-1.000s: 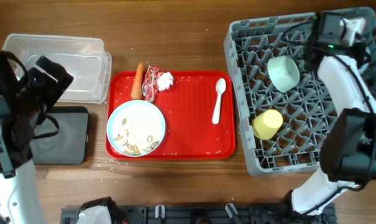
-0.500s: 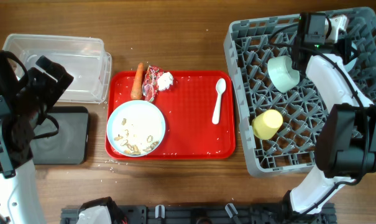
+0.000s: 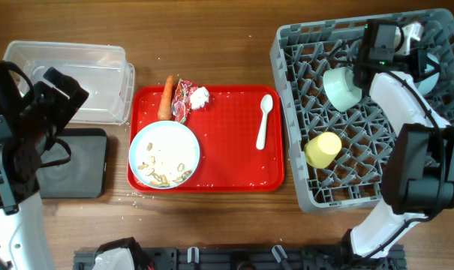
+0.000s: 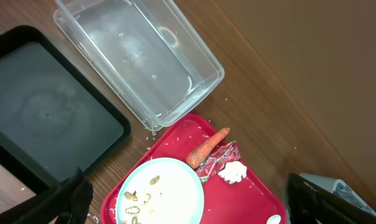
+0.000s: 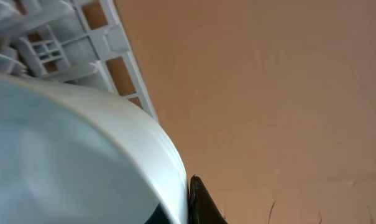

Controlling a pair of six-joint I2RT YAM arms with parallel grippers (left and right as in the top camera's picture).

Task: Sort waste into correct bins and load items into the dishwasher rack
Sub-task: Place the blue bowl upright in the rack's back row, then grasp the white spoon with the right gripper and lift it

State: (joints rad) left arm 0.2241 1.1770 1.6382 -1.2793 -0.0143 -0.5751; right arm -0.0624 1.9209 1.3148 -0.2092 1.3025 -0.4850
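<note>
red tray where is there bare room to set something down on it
The widest bare patch of the red tray lies between the plate and the white spoon, running to the near rim. A narrower strip is free right of the spoon. The far left corner is crowded: carrot, wrapper and tissue wad bunched; the plate fills the near left.

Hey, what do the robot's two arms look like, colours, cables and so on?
Left arm: chunky black housings with a white lower link and looping black cables; its fingers are dark. Right arm: smooth white rounded links, black joint housings, a thin black cable.
</note>
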